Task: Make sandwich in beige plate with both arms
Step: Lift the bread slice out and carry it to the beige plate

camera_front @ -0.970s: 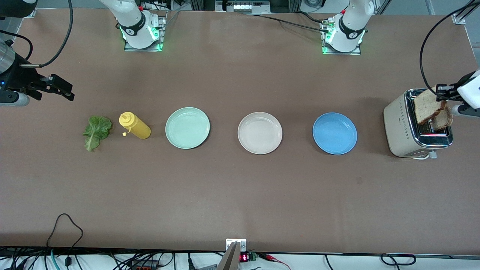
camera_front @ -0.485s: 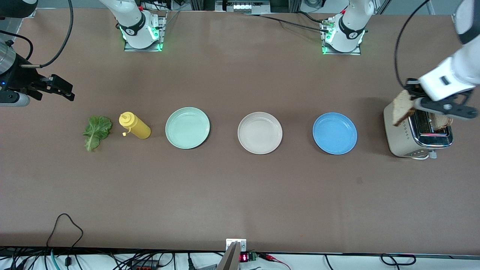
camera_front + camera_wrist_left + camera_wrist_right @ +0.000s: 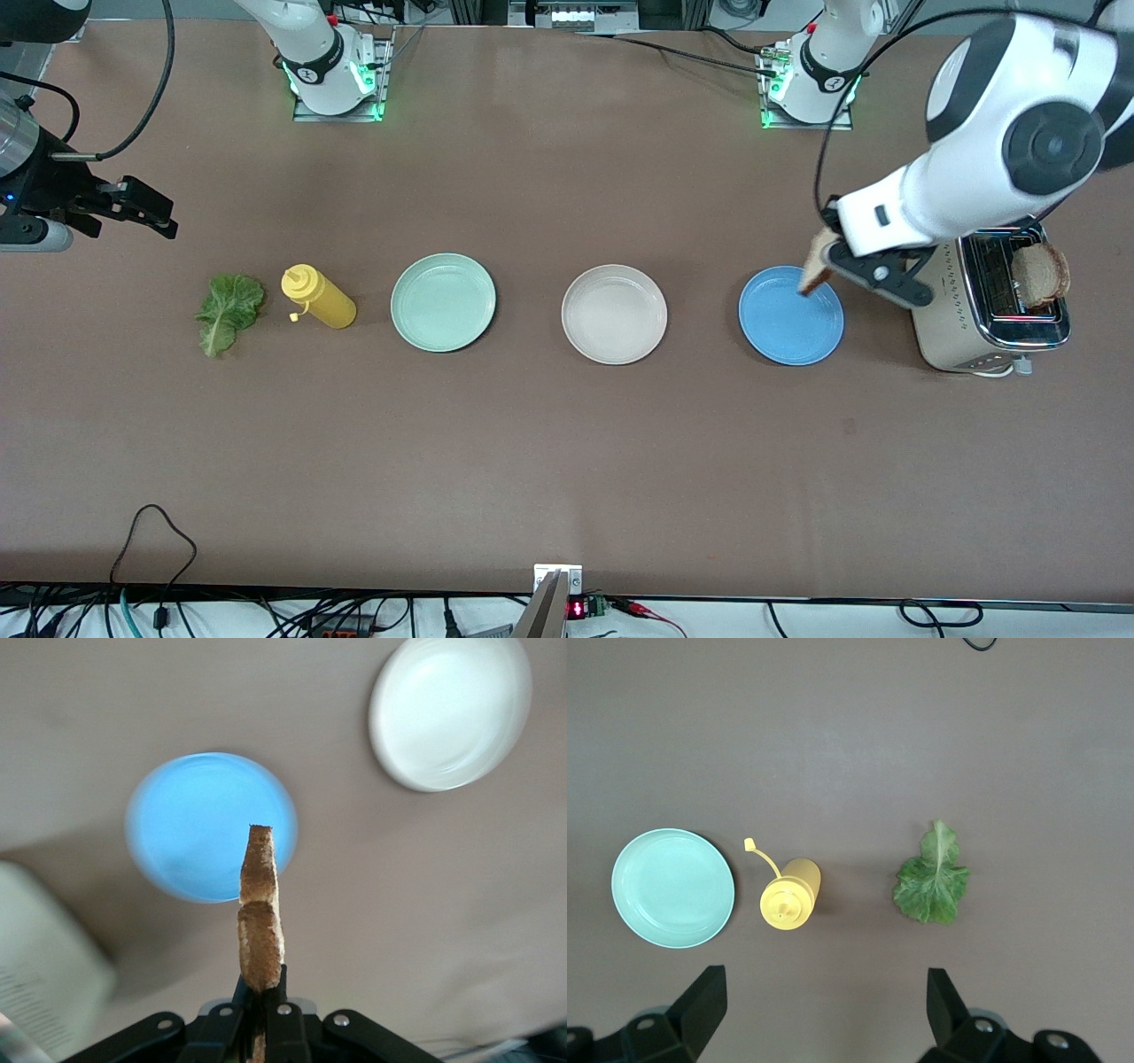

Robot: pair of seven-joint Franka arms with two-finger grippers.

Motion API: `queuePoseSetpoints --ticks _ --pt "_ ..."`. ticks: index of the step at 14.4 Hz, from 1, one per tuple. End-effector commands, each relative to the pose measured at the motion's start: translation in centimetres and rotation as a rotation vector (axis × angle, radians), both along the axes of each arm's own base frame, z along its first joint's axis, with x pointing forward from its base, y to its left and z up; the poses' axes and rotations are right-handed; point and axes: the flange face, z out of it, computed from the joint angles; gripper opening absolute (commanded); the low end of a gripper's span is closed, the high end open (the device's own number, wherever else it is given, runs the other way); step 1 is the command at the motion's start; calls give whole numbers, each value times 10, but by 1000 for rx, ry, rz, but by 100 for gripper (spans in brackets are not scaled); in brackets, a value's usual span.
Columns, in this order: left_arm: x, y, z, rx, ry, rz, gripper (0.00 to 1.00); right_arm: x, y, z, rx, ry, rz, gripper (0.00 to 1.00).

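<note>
Front view, left edge to right

- Right tool (image 3: 133,208), upper left of frame: parked in the air over bare bench, fingers spread wide, nothing between them. I read this arm as waiting. It hasn't budged over the last second.
- Lettuce leaf (image 3: 227,311), then yellow squeeze bottle (image 3: 317,298) standing upright, then mint plate (image 3: 443,302): all untouched, in one row.
- Beige plate (image 3: 614,314), centre of frame: bare, nothing on it yet.
- Blue plate (image 3: 791,315): bare too.
- Left tool (image 3: 828,266), right of centre: clamped on a toast slice (image 3: 813,270), held on edge. A second ago that slice was just leaving the toaster (image 3: 983,301); now it hangs over the blue plate's rim. My read: first bread is in transit, still one plate short of target.
- Second slice (image 3: 1041,273) stands in the toaster slot.

Hard to make out: left arm's bulk covers the toaster's upper corner in the front view; the left wrist view shows only the slice's crust edge, and it's blurred
</note>
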Motion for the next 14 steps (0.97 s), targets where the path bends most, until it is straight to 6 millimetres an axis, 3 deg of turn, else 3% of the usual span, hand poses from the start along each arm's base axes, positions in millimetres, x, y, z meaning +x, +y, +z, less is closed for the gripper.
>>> queuePoseSetpoints --ticks 1,3,6,9,11,14 --pt "35 -18 -53 -280 154 135 0 -5 1 1 -6 -1 10 100" --pt "49 -30 -78 -450 179 246 0 -5 2 1 -6 -1 11 100" --pt "60 -67 -113 -588 201 334 0 -5 1 1 -6 -1 10 100" --pt "54 -107 -154 -636 176 423 0 -5 1 2 -6 -2 10 100" --pt "49 -120 -169 -656 148 477 0 -5 0 0 -6 1 8 100" --pt "39 -122 -202 -707 141 418 0 0 -4 -16 -6 22 1 100"
